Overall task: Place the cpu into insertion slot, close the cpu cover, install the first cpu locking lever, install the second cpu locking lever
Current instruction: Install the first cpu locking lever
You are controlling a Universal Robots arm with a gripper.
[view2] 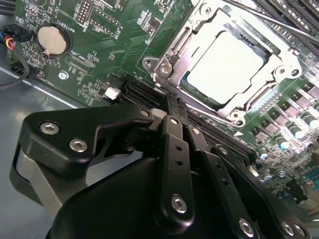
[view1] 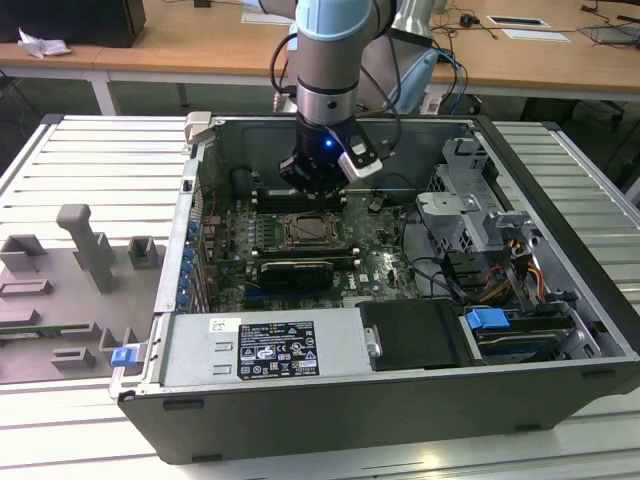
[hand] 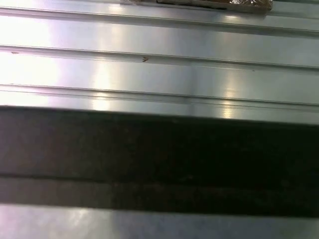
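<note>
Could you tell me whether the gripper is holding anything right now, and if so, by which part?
Nothing is held: the gripper is closed on itself beside the cpu cover.

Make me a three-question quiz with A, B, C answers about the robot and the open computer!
1. Where is the pale silvery square cpu?
A. on the grey table
B. in the square insertion slot on the green motherboard
C. between the fingers

2. What colour is the latch on the drive bay at the exterior view's right?
A. blue
B. red
C. yellow

3. How does the silvery framed cpu cover lie?
A. standing upright
B. taken off
C. flat around the chip

Answers: 1 B, the second wrist view shows the chip seated in the socket. 2 A, it is bright blue. 3 C, its frame lies flat about the chip's top, while the black gripper hovers beside it.
</note>
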